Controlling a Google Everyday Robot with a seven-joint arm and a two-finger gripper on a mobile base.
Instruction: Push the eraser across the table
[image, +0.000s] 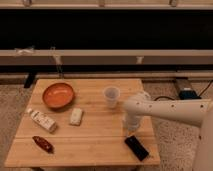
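The eraser is a flat black block lying at an angle near the front right corner of the light wooden table. My white arm reaches in from the right and bends down over the table. The gripper points down just above and behind the eraser, close to its far left end. Whether it touches the eraser cannot be seen.
A clear plastic cup stands behind the gripper. An orange bowl sits at the back left. A small white block, a white bottle and a dark red pepper-like item lie on the left half.
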